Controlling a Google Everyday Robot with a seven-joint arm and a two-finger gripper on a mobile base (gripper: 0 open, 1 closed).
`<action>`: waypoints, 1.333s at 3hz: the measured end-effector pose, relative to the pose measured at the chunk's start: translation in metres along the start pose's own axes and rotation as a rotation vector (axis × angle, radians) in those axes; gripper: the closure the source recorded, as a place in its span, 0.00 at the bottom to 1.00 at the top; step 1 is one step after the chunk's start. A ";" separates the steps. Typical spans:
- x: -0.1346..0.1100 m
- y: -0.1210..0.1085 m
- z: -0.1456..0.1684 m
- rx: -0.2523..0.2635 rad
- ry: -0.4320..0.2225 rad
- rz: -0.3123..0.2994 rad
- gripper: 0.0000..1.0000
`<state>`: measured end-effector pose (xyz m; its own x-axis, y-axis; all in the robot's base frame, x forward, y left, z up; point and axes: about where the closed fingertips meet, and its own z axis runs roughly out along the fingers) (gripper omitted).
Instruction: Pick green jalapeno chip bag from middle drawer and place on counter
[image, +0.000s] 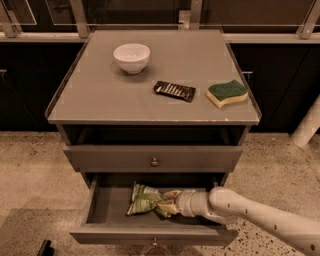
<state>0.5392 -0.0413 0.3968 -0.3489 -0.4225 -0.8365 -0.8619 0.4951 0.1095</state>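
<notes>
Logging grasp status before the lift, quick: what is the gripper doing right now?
Gripper: down in the open middle drawer, against the green chip bag; a grasp cannot be told.

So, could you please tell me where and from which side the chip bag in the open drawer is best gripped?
Probably at its crumpled right end, coming in from the right and above the drawer's low wall. The green jalapeno chip bag lies flat on the floor of the middle drawer, long axis left-right, and its bunched foil gives a ridge to pinch. The gripper is already at that end.
</notes>
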 end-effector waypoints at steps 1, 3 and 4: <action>0.000 0.000 0.000 0.000 0.000 0.000 1.00; -0.011 0.013 -0.019 -0.009 0.042 -0.007 1.00; -0.038 0.039 -0.065 0.040 0.080 0.018 1.00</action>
<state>0.4948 -0.0558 0.4678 -0.3938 -0.4714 -0.7891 -0.8405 0.5322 0.1016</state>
